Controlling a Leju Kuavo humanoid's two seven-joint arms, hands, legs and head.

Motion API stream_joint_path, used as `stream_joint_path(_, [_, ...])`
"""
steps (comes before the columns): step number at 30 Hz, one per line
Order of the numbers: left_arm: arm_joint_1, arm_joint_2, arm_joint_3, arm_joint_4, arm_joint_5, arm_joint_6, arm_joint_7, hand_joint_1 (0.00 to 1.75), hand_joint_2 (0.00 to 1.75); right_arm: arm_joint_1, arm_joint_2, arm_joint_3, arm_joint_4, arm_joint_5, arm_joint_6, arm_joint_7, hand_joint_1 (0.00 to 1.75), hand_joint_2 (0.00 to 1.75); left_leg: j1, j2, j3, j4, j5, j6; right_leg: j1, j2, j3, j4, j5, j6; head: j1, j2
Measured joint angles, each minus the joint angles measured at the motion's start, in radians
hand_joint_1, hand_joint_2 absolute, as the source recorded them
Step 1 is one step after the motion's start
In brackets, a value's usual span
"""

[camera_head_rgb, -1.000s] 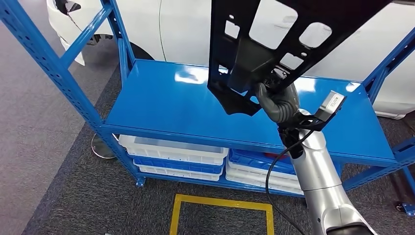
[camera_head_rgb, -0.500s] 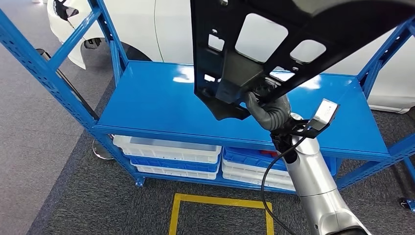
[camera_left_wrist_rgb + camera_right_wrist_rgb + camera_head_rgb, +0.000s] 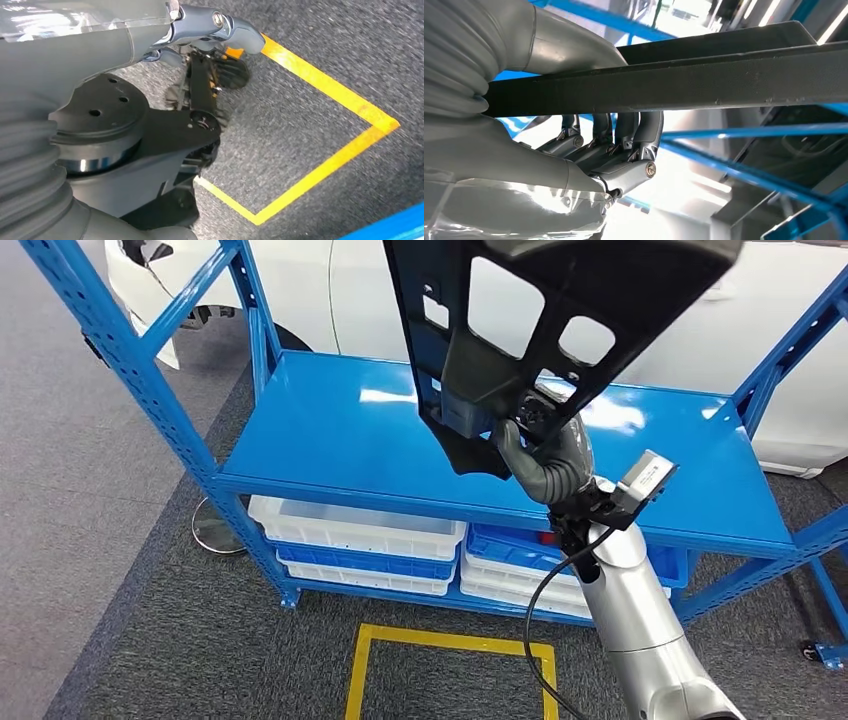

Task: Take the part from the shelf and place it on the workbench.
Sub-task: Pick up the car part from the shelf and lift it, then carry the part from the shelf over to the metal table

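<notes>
Half done, I'd judge: right robot hand gripped the black part, lifted clear above the blue shelf below it. Left robot hand hung empty, fingers curled. Placing on surface remained.

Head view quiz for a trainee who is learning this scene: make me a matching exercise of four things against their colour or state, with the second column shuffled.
Things:
1. part
2. shelf
3. trays
4. floor marking

Colour or state:
A. yellow outline on the grey carpet
B. black, held up by the right hand
C. blue, its top board bare
D. white and blue, stacked under the top board

Pairs: 1-B, 2-C, 3-D, 4-A
</notes>
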Motion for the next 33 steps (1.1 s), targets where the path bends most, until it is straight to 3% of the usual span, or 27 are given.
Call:
stream_joint_path(1, [0.001,0.000,0.000,0.000,0.000,0.000,0.000,0.00,1.75,0.004,0.000,0.000,0.000,0.000,0.000,0.001,1.75,1.75,0.000,0.000,-0.011,0.003,0.006,0.000,-0.001,0.000,0.003,0.024,-0.006,0.002,0.000,0.000])
stream_joint_path(2, [0.002,0.000,0.000,0.000,-0.001,0.000,0.001,0.00,1.75,0.008,0.000,0.000,0.000,-0.006,0.008,0.002,1.75,1.75,0.000,0.000,-0.022,0.006,0.013,-0.002,-0.001,0.000,0.026,0.007,0.007,0.002,0.000,0.000])
stream_joint_path(5, [0.002,0.000,-0.002,0.000,-0.006,-0.001,0.005,0.00,1.75,0.012,0.000,0.000,-0.001,-0.043,0.043,0.002,1.75,1.75,-0.001,-0.001,-0.045,0.012,0.029,-0.011,0.002,0.000,0.164,-0.192,0.063,-0.010,-0.001,0.000])
stream_joint_path(6, [0.001,0.000,-0.003,0.000,-0.008,-0.002,0.006,0.00,1.75,0.014,0.000,0.000,-0.004,-0.051,0.050,0.002,1.75,1.75,-0.002,-0.001,-0.048,0.012,0.035,-0.016,0.005,0.001,0.191,-0.239,0.071,-0.017,0.000,0.000])
stream_joint_path(8, [0.001,0.000,-0.004,0.000,-0.010,-0.004,0.008,0.00,1.75,0.020,0.000,-0.002,-0.012,-0.054,0.056,0.000,1.75,1.75,-0.001,-0.002,-0.052,0.009,0.048,-0.028,0.013,0.002,0.200,-0.265,0.077,-0.031,0.001,0.000])
stream_joint_path(10, [0.002,0.000,-0.005,0.000,-0.010,-0.004,0.010,0.00,1.75,0.028,0.000,-0.005,-0.020,-0.048,0.059,-0.003,1.75,1.75,-0.001,-0.003,-0.057,0.009,0.050,-0.039,0.009,-0.001,0.191,-0.274,0.093,-0.047,0.003,0.000])
stream_joint_path(12, [0.002,0.000,-0.005,0.000,-0.010,-0.005,0.013,0.00,1.75,0.035,0.001,-0.006,-0.026,-0.037,0.063,-0.007,1.75,1.75,-0.001,-0.003,-0.077,0.060,-0.008,-0.048,0.003,-0.004,0.175,-0.282,0.114,-0.062,-0.001,0.000])
stream_joint_path(14, [0.002,0.000,-0.005,0.000,-0.010,-0.005,0.015,0.00,1.75,0.042,0.003,-0.007,-0.031,-0.027,0.067,-0.012,1.75,1.75,0.002,-0.003,-0.112,0.186,-0.108,-0.054,0.003,-0.005,0.151,-0.282,0.134,-0.068,-0.005,0.000])
stream_joint_path(15, [0.002,0.000,-0.005,0.000,-0.011,-0.005,0.015,0.00,1.75,0.046,0.004,-0.007,-0.032,-0.023,0.067,-0.014,1.75,1.75,0.002,-0.003,-0.124,0.250,-0.140,-0.057,0.004,-0.005,0.138,-0.281,0.144,-0.068,-0.006,0.000])
stream_joint_path(16, [0.002,0.000,-0.005,0.000,-0.011,-0.005,0.015,0.00,1.75,0.050,0.004,-0.007,-0.033,-0.020,0.067,-0.015,1.75,1.75,0.002,-0.003,-0.125,0.292,-0.150,-0.059,0.004,-0.005,0.125,-0.280,0.154,-0.067,-0.006,0.000])
stream_joint_path(17, [0.001,0.000,-0.005,0.000,-0.011,-0.006,0.015,0.00,1.75,0.054,0.004,-0.008,-0.034,-0.016,0.067,-0.016,1.75,1.75,0.002,-0.003,-0.109,0.298,-0.136,-0.059,0.005,-0.005,0.112,-0.279,0.164,-0.065,-0.006,0.000])
stream_joint_path(18, [0.001,0.000,-0.006,0.000,-0.012,-0.006,0.015,0.00,1.75,0.056,0.004,-0.009,-0.035,-0.014,0.067,-0.016,1.75,1.75,0.002,-0.003,-0.074,0.265,-0.110,-0.058,0.005,-0.005,0.100,-0.278,0.173,-0.063,-0.006,0.000])
stream_joint_path(19, [0.000,0.000,-0.006,0.000,-0.012,-0.007,0.015,0.00,1.75,0.058,0.004,-0.011,-0.037,-0.011,0.067,-0.016,1.75,1.75,0.002,-0.003,-0.022,0.201,-0.086,-0.055,0.005,-0.005,0.089,-0.276,0.182,-0.060,-0.006,0.000])
stream_joint_path(21, [-0.004,0.001,-0.006,0.000,-0.012,-0.007,0.016,0.00,1.75,0.058,0.005,-0.014,-0.045,-0.006,0.067,-0.016,1.75,1.75,-0.001,-0.003,0.079,0.054,-0.078,-0.047,0.008,-0.005,0.073,-0.272,0.198,-0.051,-0.006,0.000])
stream_joint_path(22, [-0.005,0.000,-0.006,0.000,-0.012,-0.007,0.016,0.00,1.75,0.058,0.005,-0.016,-0.049,-0.003,0.067,-0.016,1.75,1.75,-0.003,-0.004,0.106,0.007,-0.085,-0.043,0.009,-0.005,0.070,-0.272,0.205,-0.046,-0.006,0.000])
stream_joint_path(24, [-0.005,0.000,-0.006,0.000,-0.011,-0.007,0.016,0.00,1.75,0.059,0.006,-0.017,-0.052,0.005,0.068,-0.016,1.75,1.75,-0.005,-0.005,0.110,-0.018,-0.087,-0.034,0.008,-0.005,0.067,-0.275,0.221,-0.033,-0.007,0.000])
stream_joint_path(26, [-0.005,-0.001,-0.006,0.000,-0.010,-0.007,0.016,0.00,1.75,0.060,0.006,-0.018,-0.053,0.012,0.068,-0.016,1.75,1.75,-0.002,-0.001,0.097,-0.022,-0.068,-0.020,0.005,-0.002,0.056,-0.262,0.205,-0.022,-0.008,0.000])
stream_joint_path(28, [-0.007,-0.002,-0.006,0.001,-0.009,-0.007,0.016,0.00,1.75,0.061,0.006,-0.021,-0.053,0.021,0.065,-0.016,1.75,1.75,0.000,0.002,0.077,-0.025,-0.046,-0.008,0.002,0.000,0.025,-0.180,0.125,-0.013,-0.005,0.000])
stream_joint_path(30, [-0.007,-0.002,-0.006,0.001,-0.010,-0.008,0.014,0.00,1.75,0.062,0.006,-0.023,-0.053,0.030,0.062,-0.016,1.75,1.75,-0.001,0.003,0.051,-0.024,-0.027,-0.004,0.000,0.000,-0.012,-0.043,0.041,-0.005,-0.003,0.000])
stream_joint_path(31, [-0.007,-0.002,-0.006,0.001,-0.010,-0.009,0.013,0.00,1.75,0.064,0.006,-0.023,-0.053,0.035,0.060,-0.016,1.75,1.75,-0.001,0.003,0.039,-0.023,-0.019,-0.005,0.000,0.000,-0.019,0.007,0.028,-0.003,-0.003,0.000])
stream_joint_path(32, [-0.007,-0.002,-0.006,0.001,-0.010,-0.009,0.012,0.00,1.75,0.065,0.006,-0.023,-0.053,0.040,0.057,-0.016,1.75,1.75,-0.001,0.003,0.027,-0.022,-0.011,-0.006,0.000,0.000,-0.010,0.023,0.036,-0.002,-0.003,0.000])
stream_joint_path(33, [-0.007,-0.003,-0.006,0.001,-0.010,-0.009,0.012,0.00,1.75,0.065,0.006,-0.023,-0.053,0.046,0.054,-0.015,1.75,1.75,-0.001,0.003,0.017,-0.019,-0.004,-0.008,0.000,0.000,0.020,-0.004,0.059,-0.003,-0.003,0.000])
